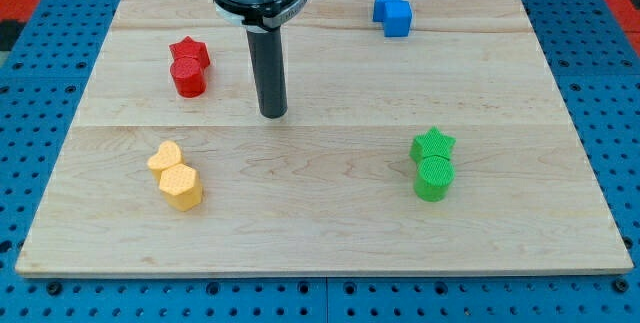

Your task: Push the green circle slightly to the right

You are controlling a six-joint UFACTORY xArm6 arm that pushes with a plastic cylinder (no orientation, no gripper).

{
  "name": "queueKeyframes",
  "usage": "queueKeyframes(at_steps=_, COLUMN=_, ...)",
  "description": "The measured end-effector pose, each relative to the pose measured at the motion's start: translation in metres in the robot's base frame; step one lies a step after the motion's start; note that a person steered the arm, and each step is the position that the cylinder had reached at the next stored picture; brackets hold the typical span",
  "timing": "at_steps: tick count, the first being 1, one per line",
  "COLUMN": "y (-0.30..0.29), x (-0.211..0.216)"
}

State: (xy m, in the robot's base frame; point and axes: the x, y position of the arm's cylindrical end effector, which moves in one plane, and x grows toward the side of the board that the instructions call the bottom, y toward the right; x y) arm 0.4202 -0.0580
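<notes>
Tip (273, 114) bare, no jaws, touching nothing, left of centre near red pair (188, 66); green circle (434, 178) right of centre toward near edge, abutting green star (433, 145) — looks light, rigid, slidey, best nudged on its left flank; arm above rod cut off.

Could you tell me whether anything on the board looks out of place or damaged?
Nothing stands out. The green circle block touches the green star block, intact. My tip rests on the wooden board, well to the view's left of both.
</notes>
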Motion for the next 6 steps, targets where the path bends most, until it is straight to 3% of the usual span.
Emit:
queueKeyframes(at_steps=1, y=0.009, x=0.012)
queueKeyframes(at_steps=2, y=0.024, x=0.052)
queueKeyframes(at_steps=6, y=0.147, x=0.095)
